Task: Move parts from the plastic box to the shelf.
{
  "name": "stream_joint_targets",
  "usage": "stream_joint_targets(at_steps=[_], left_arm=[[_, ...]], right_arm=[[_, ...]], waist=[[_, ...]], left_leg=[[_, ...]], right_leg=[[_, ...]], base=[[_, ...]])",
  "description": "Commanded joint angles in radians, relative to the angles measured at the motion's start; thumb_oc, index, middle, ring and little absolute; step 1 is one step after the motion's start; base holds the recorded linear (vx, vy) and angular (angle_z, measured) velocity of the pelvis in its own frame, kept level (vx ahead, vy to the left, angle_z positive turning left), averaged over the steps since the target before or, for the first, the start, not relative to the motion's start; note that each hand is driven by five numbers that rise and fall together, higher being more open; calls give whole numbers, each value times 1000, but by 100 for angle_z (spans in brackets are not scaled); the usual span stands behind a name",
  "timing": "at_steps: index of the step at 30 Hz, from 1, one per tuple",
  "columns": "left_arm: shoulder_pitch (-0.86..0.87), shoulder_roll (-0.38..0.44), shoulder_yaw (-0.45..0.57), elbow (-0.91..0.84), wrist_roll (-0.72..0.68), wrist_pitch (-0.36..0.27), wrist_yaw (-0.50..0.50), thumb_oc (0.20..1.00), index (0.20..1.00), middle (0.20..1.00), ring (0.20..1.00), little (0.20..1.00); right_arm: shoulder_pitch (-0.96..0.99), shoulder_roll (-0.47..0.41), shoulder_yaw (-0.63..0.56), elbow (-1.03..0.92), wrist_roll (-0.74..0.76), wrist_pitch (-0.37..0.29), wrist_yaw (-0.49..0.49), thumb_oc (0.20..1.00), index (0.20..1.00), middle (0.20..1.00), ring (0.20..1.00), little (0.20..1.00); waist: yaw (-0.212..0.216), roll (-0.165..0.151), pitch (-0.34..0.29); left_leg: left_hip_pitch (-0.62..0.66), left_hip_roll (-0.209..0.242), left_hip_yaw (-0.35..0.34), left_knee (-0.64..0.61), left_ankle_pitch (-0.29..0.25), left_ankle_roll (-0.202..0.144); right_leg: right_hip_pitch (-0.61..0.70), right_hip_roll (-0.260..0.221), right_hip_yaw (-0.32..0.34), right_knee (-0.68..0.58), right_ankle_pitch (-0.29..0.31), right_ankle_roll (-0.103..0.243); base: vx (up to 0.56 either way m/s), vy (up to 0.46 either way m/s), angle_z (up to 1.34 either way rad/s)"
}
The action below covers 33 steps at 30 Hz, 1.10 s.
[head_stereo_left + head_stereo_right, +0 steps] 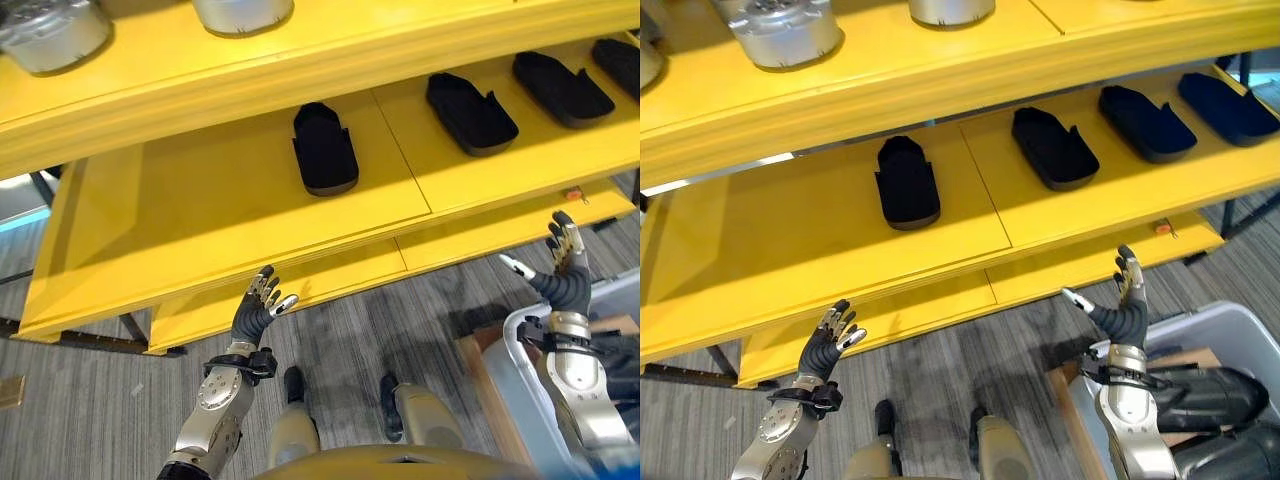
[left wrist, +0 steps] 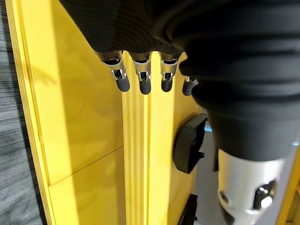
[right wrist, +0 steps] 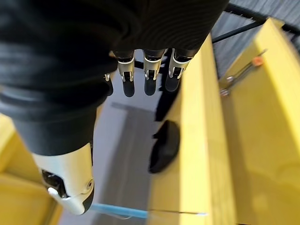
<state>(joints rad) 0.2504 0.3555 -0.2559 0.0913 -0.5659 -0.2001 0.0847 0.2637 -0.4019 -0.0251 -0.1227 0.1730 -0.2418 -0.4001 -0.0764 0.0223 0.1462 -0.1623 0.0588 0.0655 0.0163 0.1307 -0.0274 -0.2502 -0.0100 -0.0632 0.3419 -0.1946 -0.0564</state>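
Several black moulded parts lie in a row on the yellow shelf's (image 1: 230,200) middle tier: one near the centre (image 1: 324,150), others to its right (image 1: 470,113) (image 1: 562,88). The grey plastic box (image 1: 1230,322) stands on the floor at the lower right with dark parts (image 1: 1212,395) inside. My left hand (image 1: 255,310) is raised in front of the shelf's lower front edge, open and empty. Above the box's near corner, my right hand (image 1: 565,272) points up at the shelf, fingers straight, holding nothing. Straight fingers (image 2: 140,79) show in the left wrist view, and one black part (image 3: 165,145) in the right wrist view.
At least three silver metal parts (image 1: 55,35) (image 1: 243,12) sit on the upper tier. A small orange item (image 1: 1162,228) lies at the lower tier's right end. The middle tier's left half (image 1: 180,210) is bare. A brown board (image 1: 482,372) lies beside the box on grey carpet.
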Motion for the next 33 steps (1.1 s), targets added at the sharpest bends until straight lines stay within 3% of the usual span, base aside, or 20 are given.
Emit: stream_joint_targets(at_steps=[1, 3, 4, 14, 22, 23, 25, 26, 28, 29, 30, 32, 33], left_arm=[[-5, 15, 52, -35, 43, -33, -13, 1000, 1000, 1000, 1000, 1000], [16, 10, 62, -59, 48, -29, -7, 1000, 1000, 1000, 1000, 1000], [20, 8, 63, -57, 41, -29, -20, 1000, 1000, 1000, 1000, 1000], [51, 21, 84, -33, 44, -13, -24, 1000, 1000, 1000, 1000, 1000], [45, 31, 55, -37, 51, -13, -24, 1000, 1000, 1000, 1000, 1000], [41, 30, 57, -37, 50, -15, -17, 1000, 1000, 1000, 1000, 1000], [44, 33, 79, -40, 46, -19, 2, 1000, 1000, 1000, 1000, 1000], [53, 28, 91, -43, 39, -23, 16, 1000, 1000, 1000, 1000, 1000], [66, 18, 102, -29, 31, -19, 13, 1000, 1000, 1000, 1000, 1000], [67, 16, 107, -19, 28, -15, 12, 1000, 1000, 1000, 1000, 1000], [67, 16, 107, -19, 28, -15, 12, 1000, 1000, 1000, 1000, 1000], [66, 10, 113, -9, 26, -10, 16, 1000, 1000, 1000, 1000, 1000], [66, 10, 113, -9, 26, -10, 17, 1000, 1000, 1000, 1000, 1000]], right_arm=[[-48, 15, -11, -47, -23, -27, 11, 1000, 1000, 1000, 1000, 1000], [-99, 37, 29, -11, -18, -23, 6, 1000, 1000, 1000, 1000, 1000], [-115, 42, 44, -11, -13, -17, 21, 1000, 1000, 1000, 1000, 1000], [-106, 77, 131, -9, 91, 18, 115, 1000, 1000, 1000, 1000, 1000], [-103, 88, 163, -31, 104, 14, 130, 1000, 1000, 1000, 1000, 1000], [-114, 94, 175, -24, 105, 15, 129, 1000, 1000, 1000, 1000, 1000], [-137, 108, 197, -19, 111, 15, 124, 1000, 1000, 1000, 1000, 1000], [-147, 113, 215, -15, 100, 17, 118, 1000, 1000, 1000, 1000, 1000], [-152, 115, 223, -3, 97, 24, 122, 1000, 1000, 1000, 1000, 1000], [-155, 115, 224, 0, 95, 29, 123, 1000, 1000, 1000, 1000, 1000], [-155, 115, 224, -1, 95, 29, 122, 1000, 1000, 1000, 1000, 1000], [-164, 114, 217, 6, 83, 42, 115, 1000, 1000, 1000, 1000, 1000], [-165, 114, 217, 6, 83, 43, 115, 1000, 1000, 1000, 1000, 1000]], waist=[[20, -12, -10], [68, -16, -6], [61, -12, -7], [63, -33, -55], [38, -29, -40], [40, -27, -27], [85, -17, -14], [107, -7, -10], [112, 2, -13], [111, 3, -13], [112, 3, -11], [94, 0, -11], [96, 0, -11]], left_leg=[[13, -166, -197, 21, -94, 39], [6, -284, -423, 82, -109, 61], [20, -282, -426, 77, -113, 72], [81, -246, -319, 35, -128, 105], [87, -233, -217, 47, -156, 121], [87, -223, -193, 55, -163, 122], [89, -179, -121, 43, -171, 110], [98, -155, -90, 34, -175, 102], [117, -128, -50, 19, -180, 98], [132, -120, -31, 13, -187, 98], [135, -120, -29, 12, -188, 98], [152, -120, -19, 2, -196, 97], [152, -120, -16, 3, -197, 98]], right_leg=[[115, 12, 85, -257, 167, 112], [108, 50, 185, -244, 177, 111], [104, 65, 212, -233, 179, 113], [142, 75, 295, -270, 207, 133], [97, 103, 388, -244, 245, 166], [83, 103, 374, -227, 242, 174], [57, 19, 161, -203, 215, 180], [61, -55, 8, -199, 202, 176], [67, -137, -107, -203, 218, 170], [70, -168, -127, -217, 237, 177], [72, -167, -125, -219, 238, 178], [41, -207, -63, -254, 313, 207], [40, -207, -61, -254, 314, 207]], base=[[146, 6, -64], [75, 40, -123], [30, 58, -130], [42, 78, -61], [-20, 62, -38], [-77, 34, -70], [-47, -18, -150], [-19, -57, -211], [11, -54, -142], [25, -38, -63], [33, -79, -53], [35, -94, -48], [41, -83, -34]])
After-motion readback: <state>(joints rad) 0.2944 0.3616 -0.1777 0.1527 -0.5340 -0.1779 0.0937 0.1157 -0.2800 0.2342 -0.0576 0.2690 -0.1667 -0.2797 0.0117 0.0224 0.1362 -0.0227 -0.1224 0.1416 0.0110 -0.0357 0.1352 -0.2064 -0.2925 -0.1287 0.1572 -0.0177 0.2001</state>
